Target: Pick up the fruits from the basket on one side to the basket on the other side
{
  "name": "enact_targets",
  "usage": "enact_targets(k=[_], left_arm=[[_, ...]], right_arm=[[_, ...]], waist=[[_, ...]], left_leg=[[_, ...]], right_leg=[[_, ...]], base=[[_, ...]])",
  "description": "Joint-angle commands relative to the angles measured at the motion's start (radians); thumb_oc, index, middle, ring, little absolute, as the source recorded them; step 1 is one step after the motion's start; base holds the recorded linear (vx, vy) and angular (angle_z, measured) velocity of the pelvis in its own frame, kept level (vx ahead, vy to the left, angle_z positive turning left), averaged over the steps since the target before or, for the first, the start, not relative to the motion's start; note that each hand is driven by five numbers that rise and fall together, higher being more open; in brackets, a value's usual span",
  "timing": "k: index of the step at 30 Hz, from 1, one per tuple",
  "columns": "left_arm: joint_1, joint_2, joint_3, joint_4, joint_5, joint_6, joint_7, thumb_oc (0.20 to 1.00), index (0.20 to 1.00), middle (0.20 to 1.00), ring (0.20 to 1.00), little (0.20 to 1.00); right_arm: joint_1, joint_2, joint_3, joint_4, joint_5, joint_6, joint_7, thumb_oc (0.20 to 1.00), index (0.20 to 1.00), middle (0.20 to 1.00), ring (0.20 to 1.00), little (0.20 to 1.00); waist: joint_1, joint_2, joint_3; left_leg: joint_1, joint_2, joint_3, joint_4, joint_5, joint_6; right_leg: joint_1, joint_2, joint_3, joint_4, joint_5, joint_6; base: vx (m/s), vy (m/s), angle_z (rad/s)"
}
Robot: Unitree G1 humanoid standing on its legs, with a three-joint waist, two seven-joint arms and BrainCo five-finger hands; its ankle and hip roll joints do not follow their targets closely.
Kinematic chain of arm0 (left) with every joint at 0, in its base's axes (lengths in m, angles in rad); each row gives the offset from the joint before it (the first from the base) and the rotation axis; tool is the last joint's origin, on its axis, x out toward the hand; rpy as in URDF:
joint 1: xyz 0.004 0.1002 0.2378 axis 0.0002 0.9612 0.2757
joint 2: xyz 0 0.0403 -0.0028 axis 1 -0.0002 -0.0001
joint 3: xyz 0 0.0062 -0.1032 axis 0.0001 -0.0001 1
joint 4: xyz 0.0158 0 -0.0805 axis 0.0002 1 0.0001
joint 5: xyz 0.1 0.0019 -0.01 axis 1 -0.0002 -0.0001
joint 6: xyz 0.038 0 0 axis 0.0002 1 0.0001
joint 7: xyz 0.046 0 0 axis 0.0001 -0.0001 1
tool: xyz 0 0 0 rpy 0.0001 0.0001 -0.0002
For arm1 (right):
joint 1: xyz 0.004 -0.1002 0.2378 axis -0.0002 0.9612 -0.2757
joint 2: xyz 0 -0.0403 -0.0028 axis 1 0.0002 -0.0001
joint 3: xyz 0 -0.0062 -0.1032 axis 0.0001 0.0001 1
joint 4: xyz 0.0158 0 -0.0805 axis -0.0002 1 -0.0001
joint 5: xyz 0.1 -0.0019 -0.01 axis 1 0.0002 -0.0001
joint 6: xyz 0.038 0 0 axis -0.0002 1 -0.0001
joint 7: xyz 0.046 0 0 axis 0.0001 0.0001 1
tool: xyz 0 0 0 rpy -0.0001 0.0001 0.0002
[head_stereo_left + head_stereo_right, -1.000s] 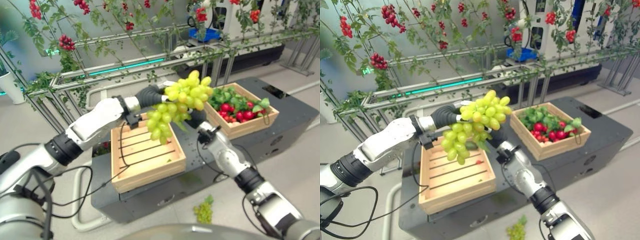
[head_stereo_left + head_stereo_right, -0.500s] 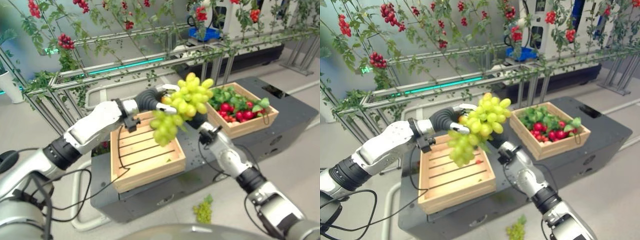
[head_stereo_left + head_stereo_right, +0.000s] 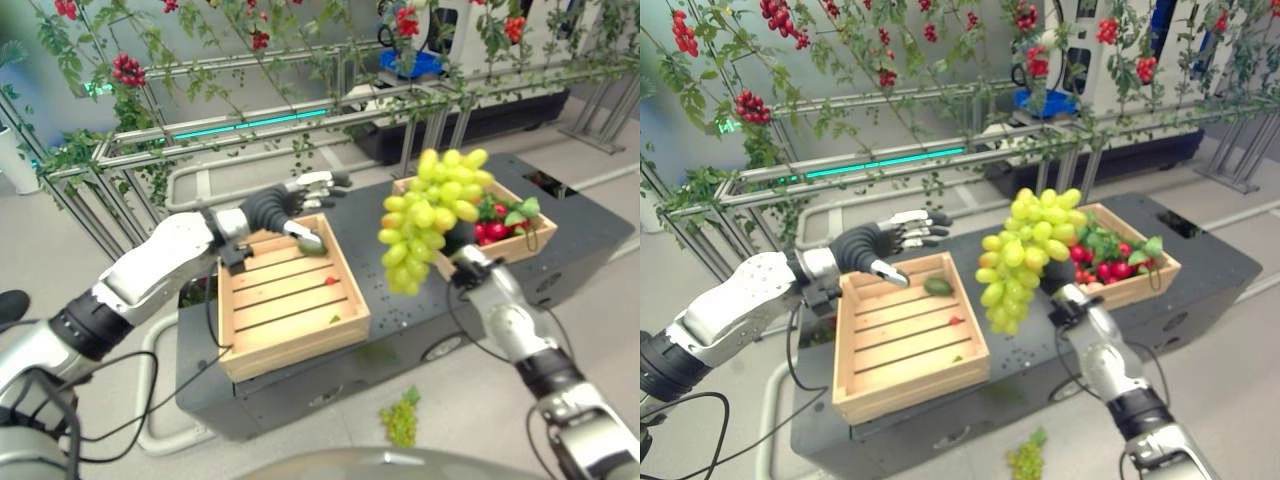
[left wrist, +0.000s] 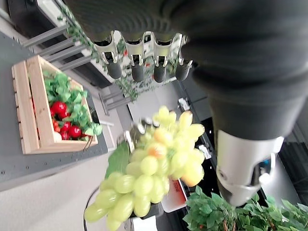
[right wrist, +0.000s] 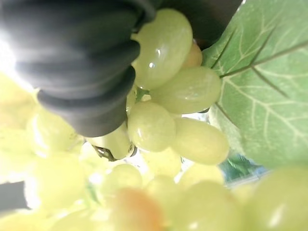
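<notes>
Right hand (image 3: 458, 240) almost wholly hidden behind a bunch of green grapes (image 3: 427, 214), raised in the air between the two crates; in the right wrist view, grapes (image 5: 159, 115) pressed against the dark ribbed cover with a green leaf (image 5: 260, 91) beside them, fingers hidden, so cannot tell whether curled round the bunch or not. Left hand (image 3: 880, 243) well apart from the bunch, hovering over the far edge of the near wooden crate (image 3: 290, 345), fingers (image 3: 918, 222) stretched straight and spread, thumb off to one side, holding nothing; same straight fingers (image 4: 137, 65) seen in the left wrist view, with the bunch (image 4: 154, 166) hanging beyond them. Just below the left hand, inside the near crate, a small dark green fruit (image 3: 937, 286) and a tiny red one (image 3: 955, 321) on the slatted bottom. Beyond the right hand, a second wooden crate (image 3: 520, 245) holding red fruits (image 3: 1095, 270) and green leaves (image 3: 1110, 243). Both crates set on a dark platform (image 3: 560, 260). Another small bunch of green grapes (image 3: 403, 423) on the floor below the right arm. Behind both hands, metal rails (image 3: 250, 135) with vines carrying red berries (image 3: 128, 70).
</notes>
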Motion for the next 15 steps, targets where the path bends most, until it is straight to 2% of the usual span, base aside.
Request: enact_targets(k=[1,11,12,14,15], left_arm=[[0.044,0.072,0.106,-0.009,-0.021,-0.063,0.007,1.000,1.000,1.000,1.000,1.000],[0.121,0.063,0.180,0.007,-0.020,-0.069,0.023,1.000,1.000,1.000,1.000,1.000],[0.186,0.010,0.240,0.017,0.018,-0.085,0.054,1.000,1.000,1.000,1.000,1.000],[0.220,-0.018,0.269,0.015,0.048,-0.089,0.070,1.000,1.000,1.000,1.000,1.000],[0.280,-0.069,0.319,0.025,0.060,-0.097,0.087,1.000,1.000,1.000,1.000,1.000]], right_arm=[[-0.031,-0.028,-0.103,-0.098,0.004,-0.084,0.017,0.200,0.200,0.200,0.200,0.200],[0.033,-0.058,-0.193,-0.096,-0.012,-0.103,-0.008,0.200,0.200,0.200,0.200,0.200],[0.080,-0.062,-0.255,-0.109,-0.039,-0.116,-0.022,0.200,0.200,0.200,0.200,0.200],[0.099,-0.061,-0.281,-0.118,-0.048,-0.125,-0.029,0.200,0.200,0.200,0.200,0.200],[0.130,-0.067,-0.348,-0.142,-0.072,-0.149,-0.053,0.200,0.200,0.200,0.200,0.200]], waist=[[-0.032,-0.045,-0.040],[-0.052,-0.046,-0.033],[-0.065,-0.052,-0.028],[-0.070,-0.051,-0.027],[-0.082,-0.054,-0.022]], left_leg=[[0.002,-0.051,0.009,0.051,-0.054,0.035],[0.001,-0.048,0.012,0.062,-0.062,0.034],[-0.002,-0.050,0.017,0.078,-0.072,0.037],[-0.002,-0.050,0.022,0.083,-0.077,0.039],[-0.002,-0.053,0.030,0.092,-0.085,0.045]], right_leg=[[-0.026,-0.002,0.031,0.088,-0.025,0.066],[-0.037,0.001,0.042,0.107,-0.034,0.064],[-0.042,0.000,0.053,0.113,-0.035,0.063],[-0.043,0.000,0.060,0.114,-0.035,0.064],[-0.049,-0.001,0.073,0.111,-0.032,0.067]], base=[[0.00,0.000,0.00],[0.00,0.001,0.00],[0.00,0.000,0.00],[0.00,0.015,-0.03],[-0.01,0.023,-0.10]])
